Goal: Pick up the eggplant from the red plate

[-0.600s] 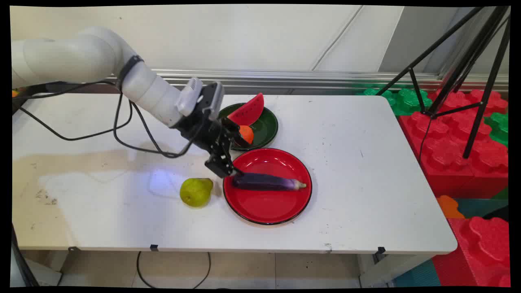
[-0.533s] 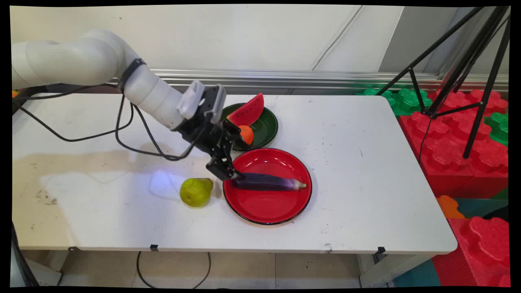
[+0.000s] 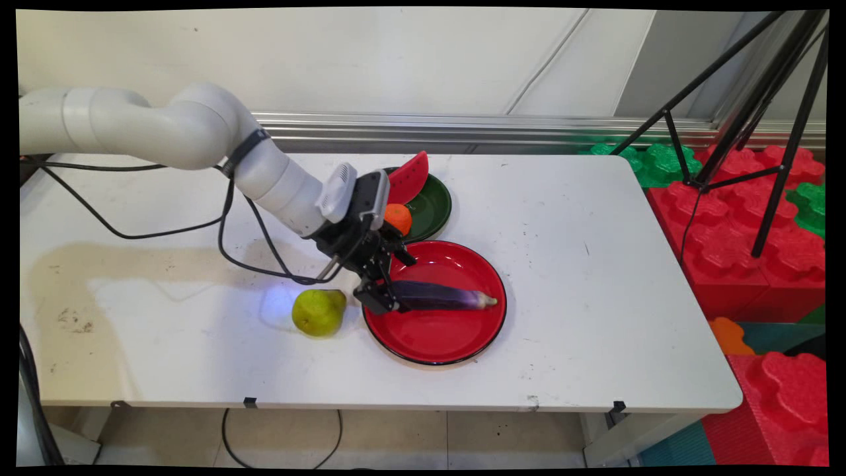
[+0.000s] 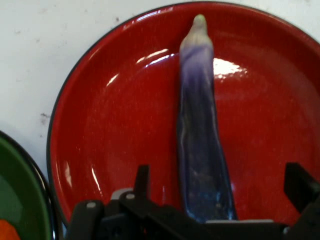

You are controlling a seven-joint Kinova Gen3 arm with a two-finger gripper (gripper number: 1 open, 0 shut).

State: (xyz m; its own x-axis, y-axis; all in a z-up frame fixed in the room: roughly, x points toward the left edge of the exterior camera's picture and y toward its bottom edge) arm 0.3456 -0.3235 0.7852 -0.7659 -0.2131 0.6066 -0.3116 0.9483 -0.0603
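Jaws (image 3: 386,281) open, straddling eggplant (image 4: 200,150) thick end on red plate (image 3: 456,340), holding nothing. Centre before closing; avoid plate rim.

1. Red plate (image 3: 436,344), round with a dark rim, on a white table (image 3: 595,264). All places below are given from this plate.
2. Purple eggplant (image 3: 449,296), lying lengthwise across the plate's middle, pale stem end to the right.
3. Green pear (image 3: 318,312), on the table just left of the plate, apart from its rim.
4. Dark green plate (image 3: 433,205), just behind the red plate.
5. Watermelon slice (image 3: 410,175), propped up on the green plate.
6. Orange fruit (image 3: 398,217), on the green plate's near side.
7. Black tripod (image 3: 760,99), far right and behind.
8. Red blocks (image 3: 727,231) and green blocks (image 3: 661,162), on the floor to the right.
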